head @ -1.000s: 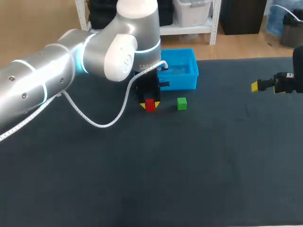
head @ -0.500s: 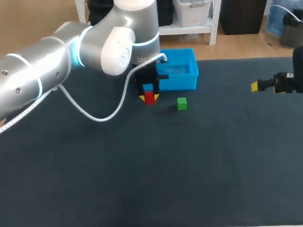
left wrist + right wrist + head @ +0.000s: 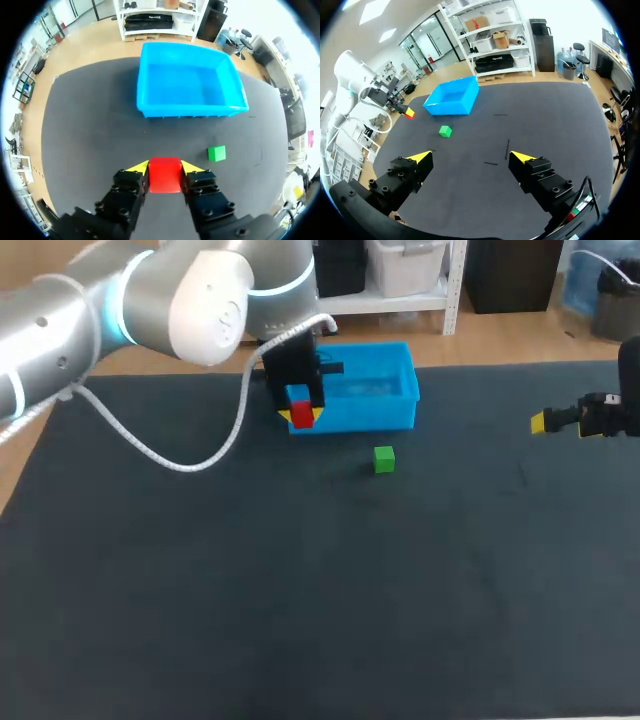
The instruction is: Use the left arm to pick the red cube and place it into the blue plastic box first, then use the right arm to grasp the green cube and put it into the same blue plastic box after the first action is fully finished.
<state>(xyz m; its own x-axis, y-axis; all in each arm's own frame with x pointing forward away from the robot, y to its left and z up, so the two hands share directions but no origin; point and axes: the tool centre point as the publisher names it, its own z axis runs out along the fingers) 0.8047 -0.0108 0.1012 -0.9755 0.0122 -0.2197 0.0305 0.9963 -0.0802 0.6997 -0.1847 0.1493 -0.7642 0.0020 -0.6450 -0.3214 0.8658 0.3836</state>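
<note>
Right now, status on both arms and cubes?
Left jaws shut on red cube, blue box ahead. Right jaws open, far right. Green cube on table, beside the path.

**Dark table, one box and one cube on it**

The table (image 3: 300, 590) has a dark, matte, blue-black top that fills most of the head view. Its far edge runs across the upper part of the frame, and its left edge slants down at the frame's left.

The blue plastic box (image 3: 375, 416) stands on the table at the upper middle of the frame, close to the far edge. It is rectangular and open at the top.

The green cube (image 3: 384, 459) lies flat on the table just below the box, apart from its front wall and slightly right of the box's middle.

A few short thin marks (image 3: 507, 148) show on the surface, well apart from the cube.
</note>
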